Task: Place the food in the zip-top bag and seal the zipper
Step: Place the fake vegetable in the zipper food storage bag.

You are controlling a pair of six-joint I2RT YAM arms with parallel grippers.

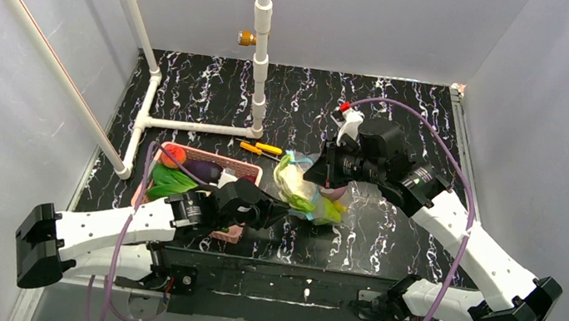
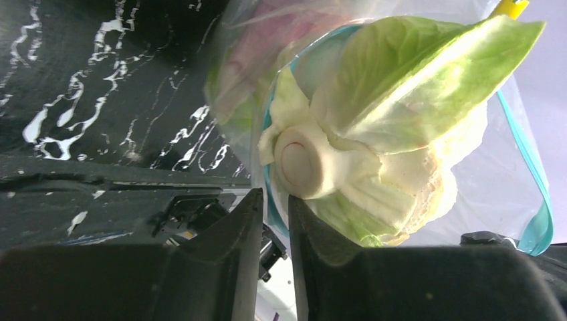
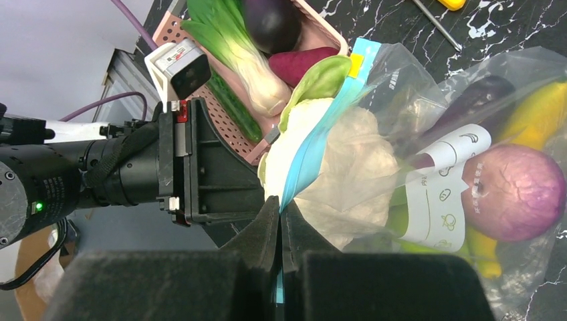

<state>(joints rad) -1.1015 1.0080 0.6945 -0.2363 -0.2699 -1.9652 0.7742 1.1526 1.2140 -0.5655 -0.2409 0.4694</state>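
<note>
I find the zip-top bag (image 1: 318, 199) held up above the surface (image 1: 404, 119), most food (image 3: 521, 194) inside and the leafy head (image 2: 374, 134) lodged in its mouth. The right gripper (image 3: 279, 231) jaws pinch the zipper (image 3: 314, 154); the left gripper (image 2: 275, 227) jaws are closing on the rim, nearly closed. Sealing is outstanding.

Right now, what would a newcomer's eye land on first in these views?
The white-and-green leafy head fills the left wrist view, wedged in the mouth of the zip-top bag at the middle of the table. The right tool pinches the teal zipper, and the left tool is closing on the bag's rim. A pink basket of more produce sits to the left.
</note>
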